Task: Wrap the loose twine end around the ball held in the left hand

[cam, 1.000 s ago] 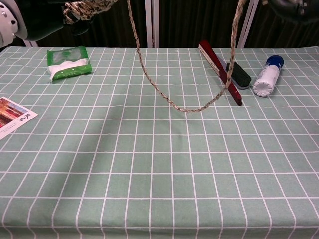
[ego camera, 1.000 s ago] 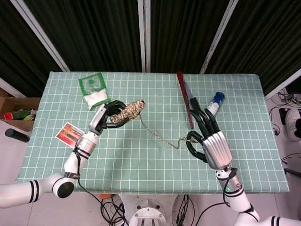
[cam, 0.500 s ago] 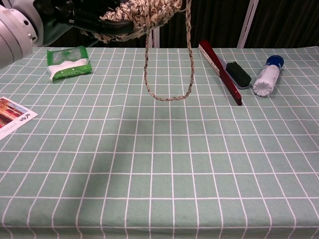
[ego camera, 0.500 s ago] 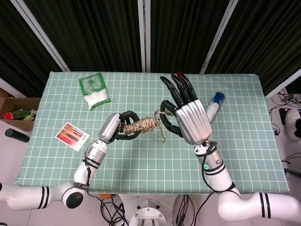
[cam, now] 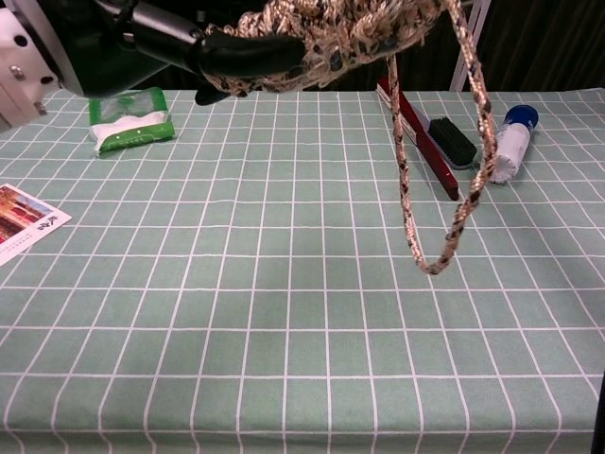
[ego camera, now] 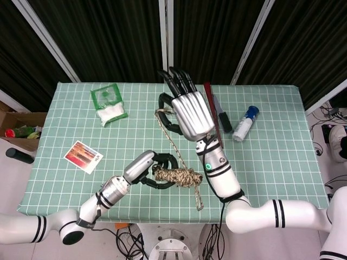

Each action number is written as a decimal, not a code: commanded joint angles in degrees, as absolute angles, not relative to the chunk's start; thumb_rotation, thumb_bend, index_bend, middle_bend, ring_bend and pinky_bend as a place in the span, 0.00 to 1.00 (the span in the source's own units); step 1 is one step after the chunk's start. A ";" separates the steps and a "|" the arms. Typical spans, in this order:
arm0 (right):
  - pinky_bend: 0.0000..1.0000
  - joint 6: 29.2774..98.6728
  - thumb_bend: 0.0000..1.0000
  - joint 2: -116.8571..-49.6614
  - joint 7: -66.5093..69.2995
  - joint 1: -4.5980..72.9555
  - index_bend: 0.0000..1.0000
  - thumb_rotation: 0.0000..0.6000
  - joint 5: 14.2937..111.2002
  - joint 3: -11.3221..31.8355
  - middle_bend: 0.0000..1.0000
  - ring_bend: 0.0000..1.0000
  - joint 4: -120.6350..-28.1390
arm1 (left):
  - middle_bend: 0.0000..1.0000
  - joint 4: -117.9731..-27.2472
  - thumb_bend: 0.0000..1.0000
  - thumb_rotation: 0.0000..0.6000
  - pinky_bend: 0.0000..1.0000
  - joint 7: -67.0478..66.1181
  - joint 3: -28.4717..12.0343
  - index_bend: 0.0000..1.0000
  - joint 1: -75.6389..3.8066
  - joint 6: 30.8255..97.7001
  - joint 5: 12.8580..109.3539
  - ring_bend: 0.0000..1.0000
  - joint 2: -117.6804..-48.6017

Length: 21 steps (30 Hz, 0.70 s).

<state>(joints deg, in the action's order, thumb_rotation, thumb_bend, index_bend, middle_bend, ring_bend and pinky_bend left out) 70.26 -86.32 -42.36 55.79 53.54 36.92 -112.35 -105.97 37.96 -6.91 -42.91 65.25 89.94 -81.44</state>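
Observation:
My left hand (ego camera: 150, 172) grips the brown twine ball (ego camera: 177, 176) above the front middle of the table. In the chest view the same hand (cam: 203, 47) and ball (cam: 331, 28) fill the top edge. My right hand (ego camera: 187, 111) is raised behind the ball, its back toward the head camera and its fingers pointing away. Its thumb pinches the loose twine (ego camera: 172, 138), which runs from there down to the ball. A slack loop of twine (cam: 444, 218) hangs below the ball, clear of the cloth.
A green packet (ego camera: 108, 103) lies at the back left and a picture card (ego camera: 83, 156) at the left edge. A long red object, a dark-bristled brush and a white bottle with a blue cap (cam: 506, 142) lie at the back right on the green checked tablecloth (cam: 284, 312).
My left hand carried the ball toward the table's front edge. My right hand swung up and to the left behind it, drawing the strand taut; the hanging loop shifted right.

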 commanded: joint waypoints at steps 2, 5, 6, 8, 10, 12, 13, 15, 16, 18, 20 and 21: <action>0.00 71.50 0.54 -85.24 -39.43 54.39 1.00 1.00 53.19 34.93 0.11 0.00 -111.45 | 0.81 -104.14 0.44 1.00 0.81 64.50 -4.05 0.80 -44.32 67.54 98.73 0.68 -77.55; 0.00 72.07 0.54 -84.01 -37.13 52.71 1.00 1.00 54.10 32.96 0.11 0.00 -111.04 | 0.81 -101.60 0.44 1.00 0.81 74.44 -3.16 0.80 -44.76 70.36 101.43 0.69 -77.05; 0.00 72.20 0.54 -83.63 -36.45 52.19 1.00 1.00 54.42 32.34 0.11 0.00 -110.94 | 0.81 -101.03 0.44 1.00 0.82 77.38 -2.86 0.80 -44.94 71.17 102.14 0.69 -76.97; 0.00 72.40 0.54 -82.74 -34.70 50.92 1.00 1.00 55.14 30.94 0.11 0.00 -110.78 | 0.81 -99.72 0.44 1.00 0.82 85.04 -2.23 0.80 -45.43 73.45 103.75 0.69 -76.94; 0.00 72.53 0.54 -82.04 -33.10 49.81 1.00 1.00 55.93 29.70 0.11 0.00 -110.63 | 0.81 -98.31 0.44 1.00 0.82 91.41 -1.87 0.80 -45.81 75.72 104.85 0.69 -77.11; 0.00 72.63 0.55 -81.31 -31.23 48.55 1.00 1.00 57.11 28.17 0.11 0.00 -110.41 | 0.81 -96.62 0.44 1.00 0.82 96.95 -1.72 0.80 -46.08 78.11 105.45 0.69 -77.47; 0.00 72.70 0.55 -80.94 -30.20 47.82 1.00 1.00 57.86 27.23 0.11 0.00 -110.28 | 0.81 -95.83 0.44 1.00 0.82 99.11 -1.70 0.80 -46.15 79.17 105.45 0.69 -77.69; 0.00 72.91 0.55 -80.50 -28.61 46.70 1.00 1.00 59.12 25.82 0.11 0.00 -110.08 | 0.81 -95.13 0.44 1.00 0.82 101.44 -1.74 0.80 -46.16 80.37 105.06 0.69 -77.92; 0.00 73.13 0.55 -80.26 -27.56 45.93 1.00 1.00 60.09 24.83 0.11 0.00 -109.93 | 0.81 -94.82 0.44 1.00 0.82 102.56 -1.76 0.80 -46.16 81.01 104.81 0.69 -77.98; 0.00 73.50 0.55 -79.86 -26.17 44.71 1.00 1.00 61.75 23.18 0.12 0.00 -109.69 | 0.81 -94.63 0.44 1.00 0.82 103.72 -1.84 0.80 -46.04 81.80 104.17 0.69 -77.99; 0.00 74.18 0.55 -79.34 -25.07 43.23 1.00 1.00 64.25 20.99 0.12 0.00 -109.09 | 0.81 -94.67 0.44 1.00 0.82 104.88 -2.05 0.80 -45.74 82.64 103.07 0.69 -77.97; 0.00 74.66 0.55 -79.21 -24.62 42.56 1.00 1.00 65.44 20.07 0.12 0.00 -108.74 | 0.81 -94.72 0.44 1.00 0.82 105.24 -2.20 0.80 -45.57 82.97 102.50 0.69 -77.97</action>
